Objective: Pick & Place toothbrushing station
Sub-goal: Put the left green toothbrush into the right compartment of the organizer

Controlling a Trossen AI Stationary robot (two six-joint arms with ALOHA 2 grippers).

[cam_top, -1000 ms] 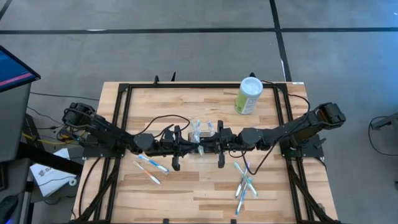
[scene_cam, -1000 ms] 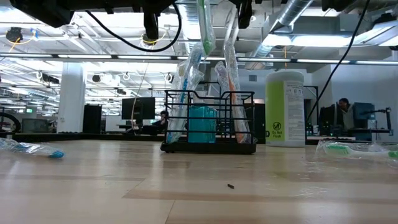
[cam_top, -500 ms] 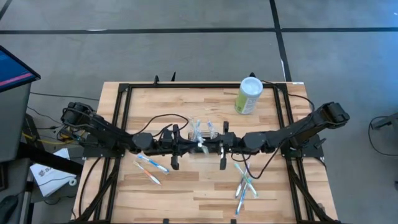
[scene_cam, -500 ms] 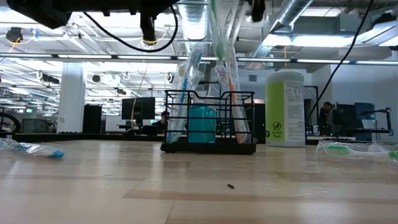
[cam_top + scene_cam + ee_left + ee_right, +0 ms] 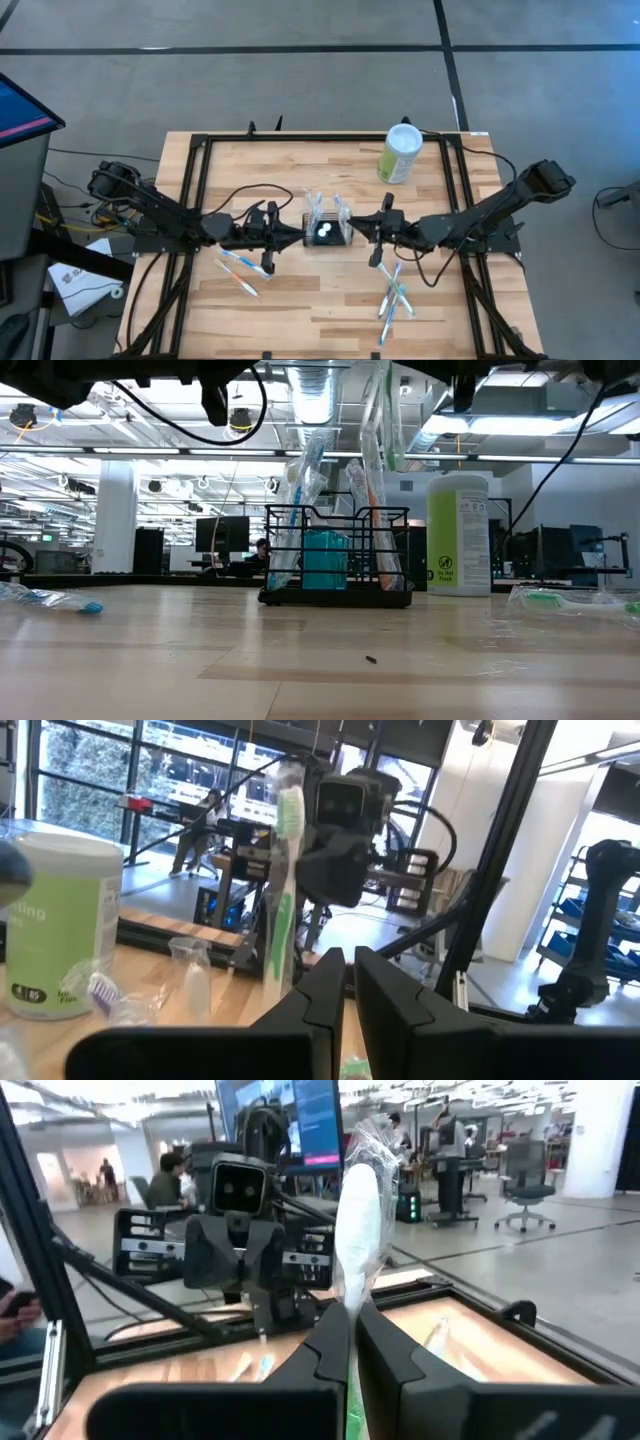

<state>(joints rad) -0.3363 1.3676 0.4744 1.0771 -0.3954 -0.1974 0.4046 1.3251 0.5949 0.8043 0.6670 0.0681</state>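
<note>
The black wire caddy (image 5: 327, 231) (image 5: 336, 556) stands on the table's middle. It holds a teal cup (image 5: 325, 560) and several wrapped toothbrushes that lean on its walls. My right gripper (image 5: 364, 231) (image 5: 348, 1342) is just right of the caddy, shut on a wrapped white-and-green toothbrush (image 5: 358, 1220) (image 5: 284, 870) (image 5: 385, 420). My left gripper (image 5: 291, 233) (image 5: 349, 982) is just left of the caddy, shut and empty. My right gripper pinches the wrapped toothbrush's shaft (image 5: 352, 1298) between its two fingers, which come level from the table's right and lie across it. The toothbrush stands nearly upright and clear of everything. Its green lower end (image 5: 394, 458) hangs above the caddy's right end.
A pale-green canister with a white lid (image 5: 402, 153) (image 5: 458, 532) stands at the far right. Loose wrapped toothbrushes lie near left (image 5: 243, 268) and near right (image 5: 393, 295). A black frame rail (image 5: 196, 180) runs around the table. People sit in the room behind.
The two grippers have drawn apart from over the caddy. My right gripper has gone toward the table's right edge with the toothbrush, which stays upright. My left gripper has gone back toward the left edge.
</note>
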